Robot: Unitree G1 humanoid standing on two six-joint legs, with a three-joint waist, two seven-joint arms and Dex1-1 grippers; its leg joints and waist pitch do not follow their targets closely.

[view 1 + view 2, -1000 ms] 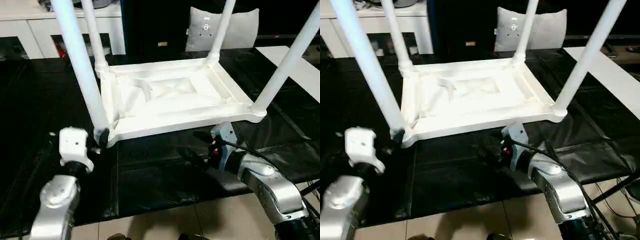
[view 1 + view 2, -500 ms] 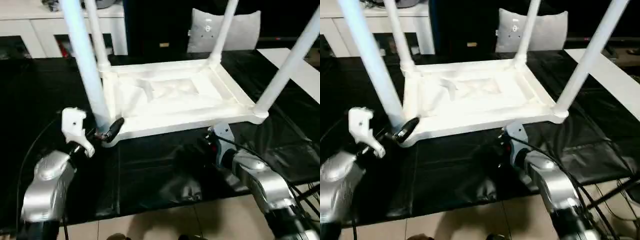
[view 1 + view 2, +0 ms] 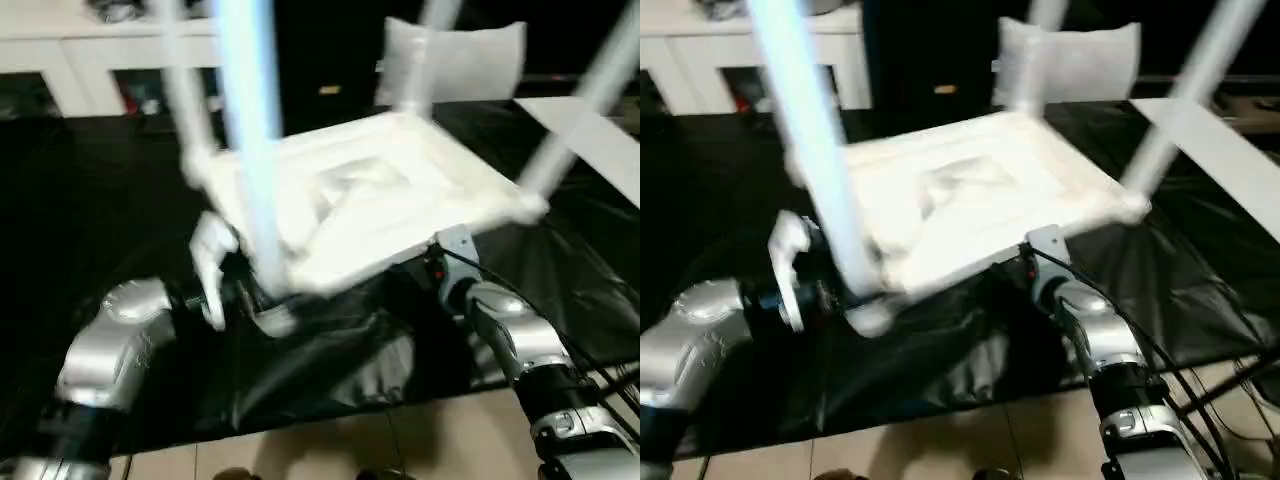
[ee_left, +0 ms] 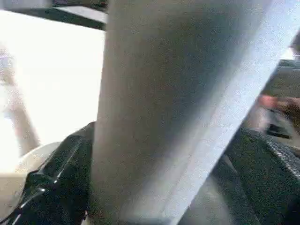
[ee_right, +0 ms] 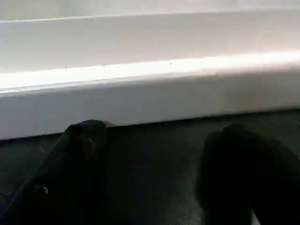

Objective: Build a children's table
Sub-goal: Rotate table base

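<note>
Risk: table (image 3: 380,200) turning at desk's (image 3: 90,200) near edge, left gripper (image 3: 250,300) around near leg, right gripper (image 5: 154,178) spread wide, holding nothing; could topple.

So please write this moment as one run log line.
white plastic table top: upside down, turning | left gripper: at near leg | right gripper: open, in front of edge

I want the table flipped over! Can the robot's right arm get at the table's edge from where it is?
Probably yes. The right gripper is open with the white edge of the table top right ahead, nothing between them but black mat.
</note>
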